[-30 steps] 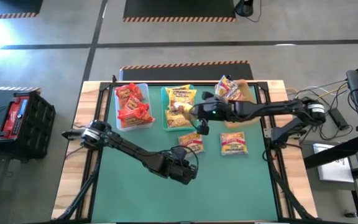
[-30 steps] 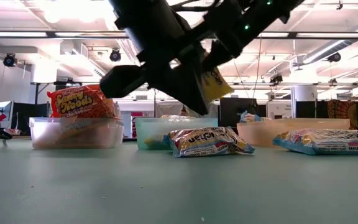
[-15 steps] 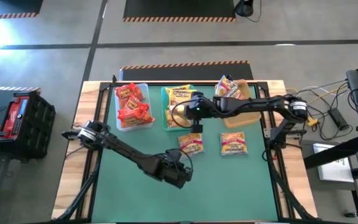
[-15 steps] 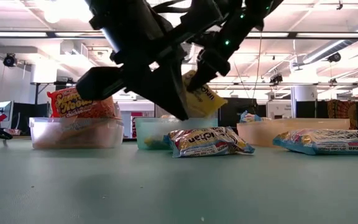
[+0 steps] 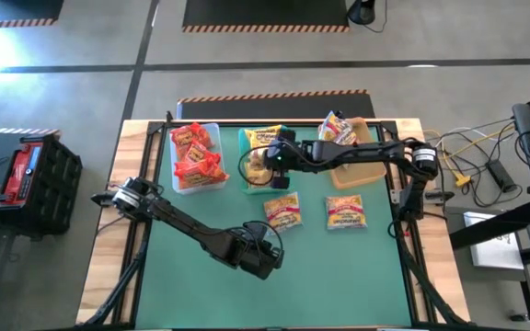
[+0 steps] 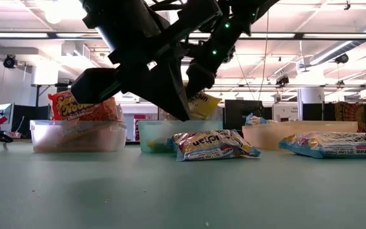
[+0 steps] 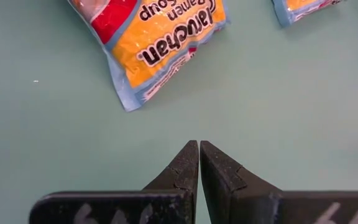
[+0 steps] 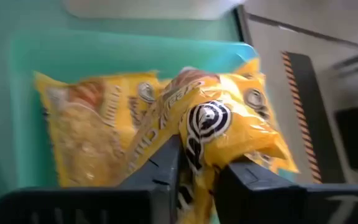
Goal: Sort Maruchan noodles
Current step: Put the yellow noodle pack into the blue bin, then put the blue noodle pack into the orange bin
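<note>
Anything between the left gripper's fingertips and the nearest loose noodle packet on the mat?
No. In the left wrist view the left gripper is shut, and only bare green mat lies between it and the yellow packet.

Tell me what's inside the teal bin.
The teal bin holds yellow noodle packets. The right gripper pinches another yellow packet above them, hiding the bin's floor and any packets underneath.
</note>
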